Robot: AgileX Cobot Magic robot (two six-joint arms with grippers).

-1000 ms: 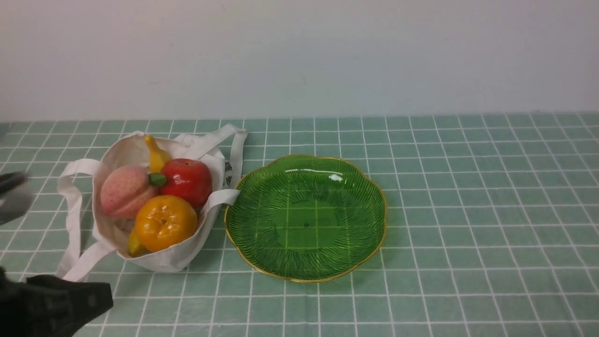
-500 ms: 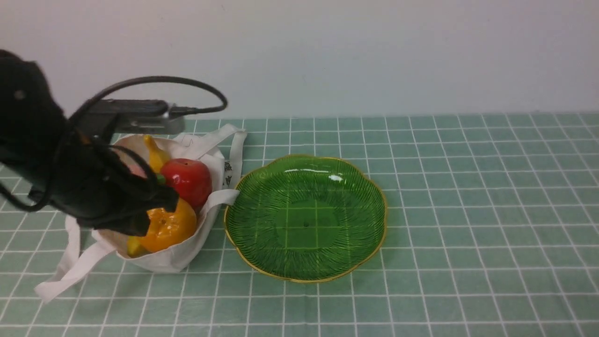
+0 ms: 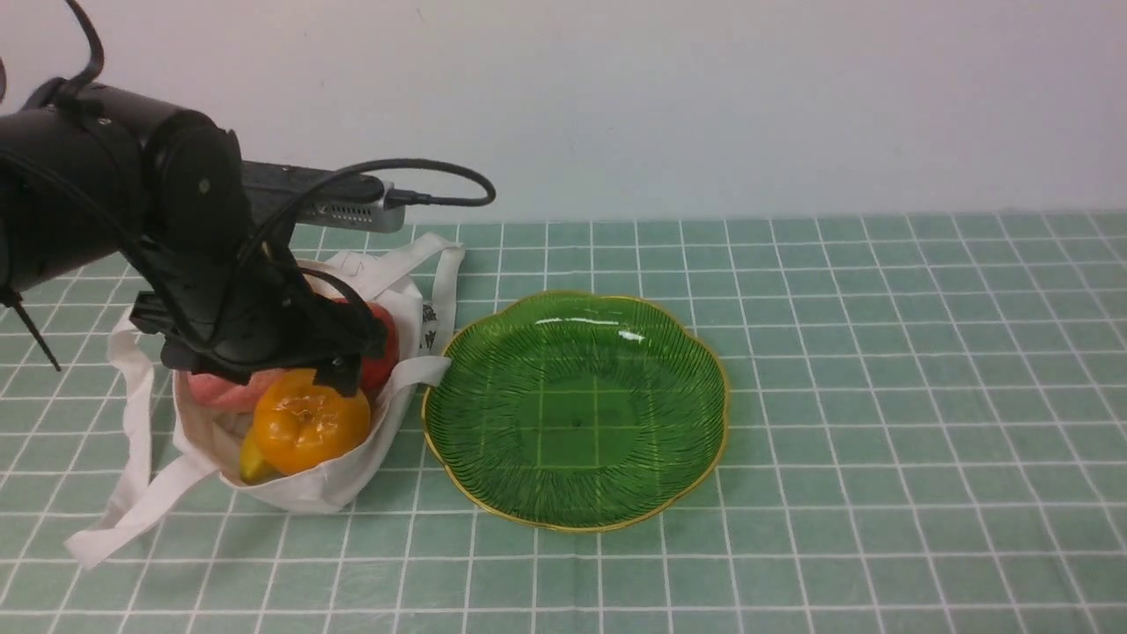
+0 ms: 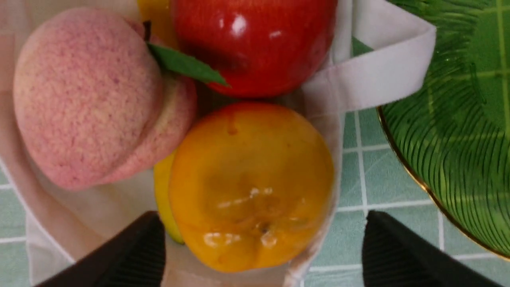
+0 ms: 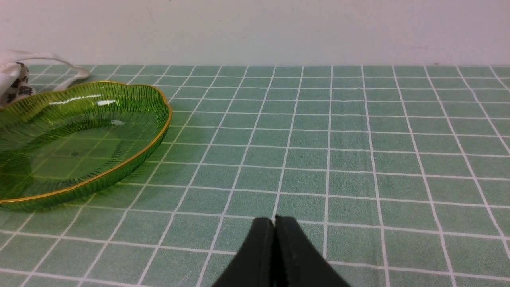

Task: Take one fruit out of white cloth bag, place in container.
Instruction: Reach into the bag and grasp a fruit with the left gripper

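Green-checked counter, plain pale wall; left jaws wide apart over the bagged fruit, right jaws together.

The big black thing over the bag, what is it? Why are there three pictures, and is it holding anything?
That is a robot arm, the left one of two. One picture is taken from between the arms, looking forward. The other two come from small cameras on the wrists, one on each arm. The left gripper, the arm's pinching hand, hangs wide open above the orange fruit in the white cloth bag. It holds nothing yet. A pink peach and a red apple sit in the bag too. Beside the bag is an empty green glass dish on a green checked tablecloth. The right gripper is shut and holds nothing.
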